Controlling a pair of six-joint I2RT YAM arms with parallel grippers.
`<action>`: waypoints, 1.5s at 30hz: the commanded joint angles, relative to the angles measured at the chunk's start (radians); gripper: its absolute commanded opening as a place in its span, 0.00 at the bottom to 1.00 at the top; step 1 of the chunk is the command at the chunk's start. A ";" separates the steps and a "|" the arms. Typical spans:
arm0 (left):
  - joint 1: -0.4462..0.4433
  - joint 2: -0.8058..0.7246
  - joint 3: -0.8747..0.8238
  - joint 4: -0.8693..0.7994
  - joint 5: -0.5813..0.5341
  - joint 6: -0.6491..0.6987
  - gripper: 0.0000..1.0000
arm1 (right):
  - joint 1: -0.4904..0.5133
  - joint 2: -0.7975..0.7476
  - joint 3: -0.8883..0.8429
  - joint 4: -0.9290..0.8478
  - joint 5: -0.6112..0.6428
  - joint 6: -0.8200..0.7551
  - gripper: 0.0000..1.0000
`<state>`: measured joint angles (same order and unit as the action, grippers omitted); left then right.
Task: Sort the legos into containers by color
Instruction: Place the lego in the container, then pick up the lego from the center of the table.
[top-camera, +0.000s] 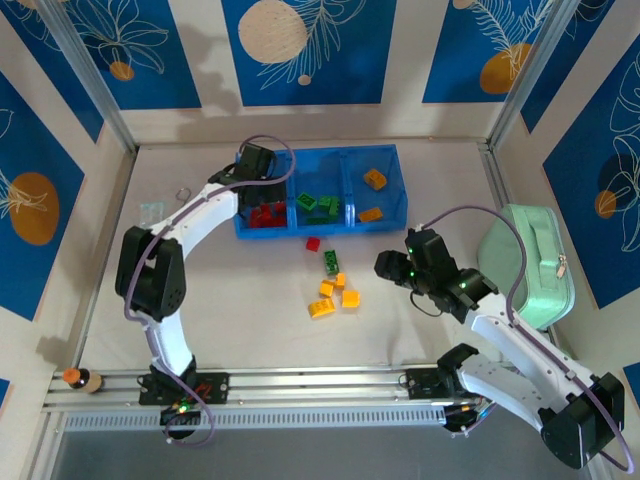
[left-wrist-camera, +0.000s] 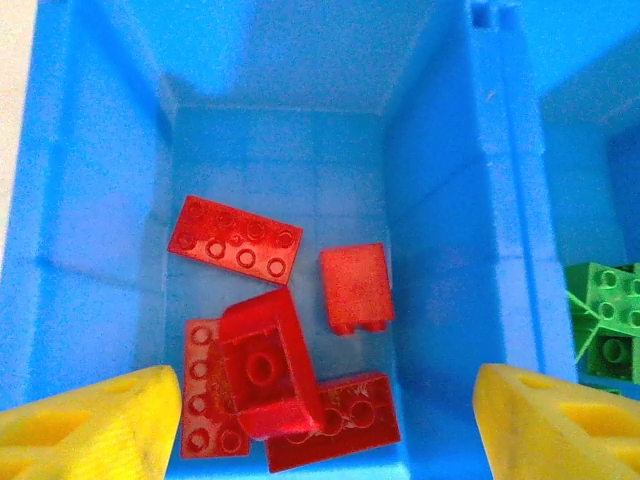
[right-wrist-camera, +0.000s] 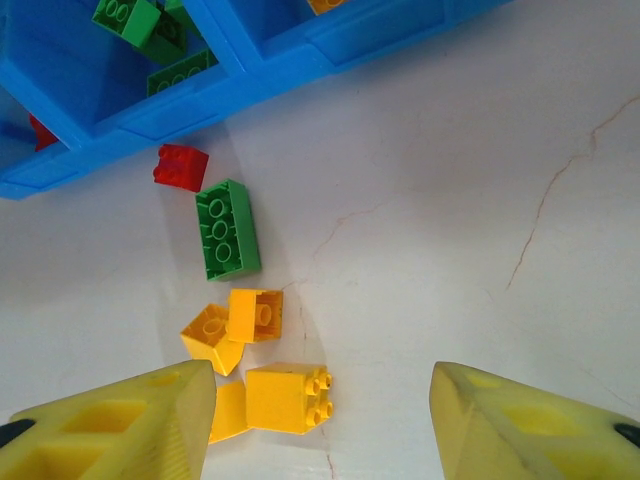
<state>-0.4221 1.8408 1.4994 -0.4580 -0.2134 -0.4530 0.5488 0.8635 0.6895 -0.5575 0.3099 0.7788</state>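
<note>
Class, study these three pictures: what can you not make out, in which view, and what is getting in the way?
Left wrist view: a tilted red brick covers the bricks beneath; their number is unclear.
Right wrist view: the right gripper has one finger hiding part of a yellow piece.
Top external view: a small pale item left of the tray is too small to identify.

The left arm (top-camera: 200, 215) arches from the table's near edge toward the far edge; the left tool (top-camera: 256, 160) tilts down, yellow fingers (left-wrist-camera: 90, 425) spread wide (nothing between them); the right arm (top-camera: 510, 345) bends inward toward the table's middle; the right tool (top-camera: 392, 266) tilts down, fingers (right-wrist-camera: 525, 425) parted, empty.
</note>
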 joint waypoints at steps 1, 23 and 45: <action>-0.020 -0.054 0.005 -0.029 0.007 0.031 0.77 | 0.007 -0.021 -0.012 -0.018 0.000 0.016 0.59; -0.287 -0.019 -0.244 0.096 0.145 0.072 0.70 | 0.010 -0.004 -0.036 -0.007 -0.001 0.027 0.56; -0.285 0.160 -0.111 0.077 0.114 0.106 0.58 | -0.003 -0.033 -0.061 -0.018 0.006 0.026 0.55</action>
<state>-0.7036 1.9720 1.3540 -0.3744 -0.0834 -0.3706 0.5495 0.8520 0.6392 -0.5659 0.3103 0.7940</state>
